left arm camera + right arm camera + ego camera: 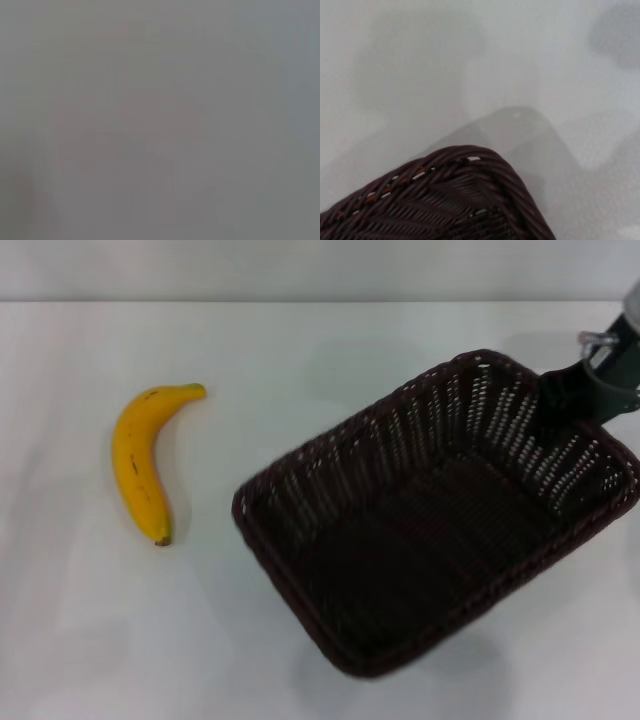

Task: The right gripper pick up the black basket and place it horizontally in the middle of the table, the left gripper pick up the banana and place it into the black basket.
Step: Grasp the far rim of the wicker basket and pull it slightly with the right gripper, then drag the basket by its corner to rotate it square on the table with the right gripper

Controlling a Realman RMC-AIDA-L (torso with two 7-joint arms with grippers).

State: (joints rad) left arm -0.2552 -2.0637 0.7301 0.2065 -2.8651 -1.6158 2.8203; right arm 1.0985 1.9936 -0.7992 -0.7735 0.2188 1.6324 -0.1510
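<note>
The black basket (430, 520) is a large dark woven basket at the right of the white table (300, 350). It is turned at an angle and seems raised a little, with a shadow under its near edge. My right gripper (562, 392) comes in from the upper right and is shut on the basket's far rim. The basket's braided rim corner (455, 170) also shows in the right wrist view, above the table. The banana (138, 462) lies on the table at the left, stem tip pointing away, well apart from the basket. My left gripper is out of view, and the left wrist view shows only plain grey.
The table's far edge (320, 302) meets a pale wall at the back. White tabletop lies between the banana and the basket.
</note>
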